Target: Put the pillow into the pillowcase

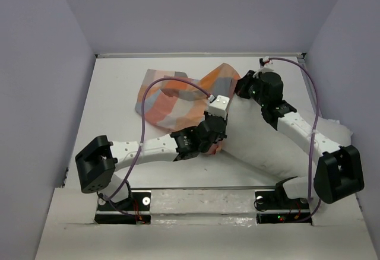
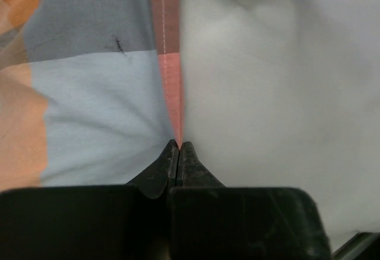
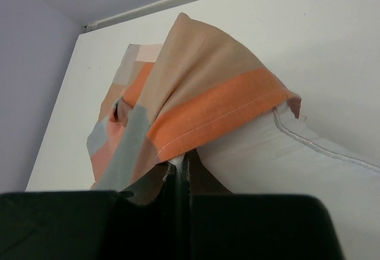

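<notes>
The white pillow (image 1: 261,147) lies slantwise across the right middle of the table. The checked pillowcase (image 1: 172,97) is bunched to its left, with one edge drawn over the pillow's far corner. My left gripper (image 1: 217,147) sits at the pillow's left side. In the left wrist view it (image 2: 179,145) is shut on the pillowcase's pinkish-red hem (image 2: 172,94), with the pillow (image 2: 273,94) right beside it. My right gripper (image 1: 240,86) is at the far corner. It (image 3: 181,164) is shut on the pillowcase (image 3: 202,105) just under its orange hem, which drapes over the pillow (image 3: 267,159).
The white table (image 1: 119,100) is boxed in by purple walls (image 1: 350,64) on three sides. A purple cable (image 1: 160,85) arcs over the pillowcase from the left arm, and another runs along the right arm (image 1: 309,88). A metal rail (image 1: 202,197) runs along the near edge.
</notes>
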Controlling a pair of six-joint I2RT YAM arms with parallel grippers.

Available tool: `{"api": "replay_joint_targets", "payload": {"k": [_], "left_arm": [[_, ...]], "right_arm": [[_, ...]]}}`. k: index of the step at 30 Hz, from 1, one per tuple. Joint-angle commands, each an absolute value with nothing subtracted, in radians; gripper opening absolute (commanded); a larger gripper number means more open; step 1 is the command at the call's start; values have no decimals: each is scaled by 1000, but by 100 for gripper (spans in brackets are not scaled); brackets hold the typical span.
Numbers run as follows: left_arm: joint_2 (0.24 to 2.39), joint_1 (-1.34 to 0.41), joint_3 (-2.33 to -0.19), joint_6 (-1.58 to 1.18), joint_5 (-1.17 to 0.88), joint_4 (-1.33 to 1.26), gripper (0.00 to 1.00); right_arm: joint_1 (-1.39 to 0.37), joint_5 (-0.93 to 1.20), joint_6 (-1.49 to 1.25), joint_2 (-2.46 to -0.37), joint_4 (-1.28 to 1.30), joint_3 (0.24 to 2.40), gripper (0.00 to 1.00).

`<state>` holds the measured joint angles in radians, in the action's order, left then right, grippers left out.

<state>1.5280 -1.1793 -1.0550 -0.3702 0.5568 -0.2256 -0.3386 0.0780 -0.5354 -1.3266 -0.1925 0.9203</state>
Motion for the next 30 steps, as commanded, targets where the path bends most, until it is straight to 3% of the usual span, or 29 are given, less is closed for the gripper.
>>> {"api": "replay_joint_targets", "payload": {"k": [1,11,18,24,25,27,29,30], "left_arm": [[1447,-1267,-1003,-371,531,-288,0],[1355,-1312,-735,-548,380,-417,0],[1370,-1312,-670,-569,383,-486,0],[1442,-1305,-752,-500,411,-552,0],[1434,-1305,-759,-500,414,-540,5],[1399,-1304,-744,-511,439,-503,23],[1313,-1298,-700,-529,451,-473,41],[1280,-1284,-687,-555,457,-433,45]], "right_arm": [[-333,5,-567,-1357,-288,1055,0],[-333,-239,-637,-1417,-288,1229,0],[-333,-180,-732,-1491,-339,1210,0],[-463,-97,-701,-1413,-353,1013,0],[-463,-75,-690,-1382,-312,997,20],[-463,-78,-642,-1355,-212,1008,50],[-463,-71,-553,-1335,-50,1031,75],[-463,-72,-523,-1315,3,1040,80]]}}
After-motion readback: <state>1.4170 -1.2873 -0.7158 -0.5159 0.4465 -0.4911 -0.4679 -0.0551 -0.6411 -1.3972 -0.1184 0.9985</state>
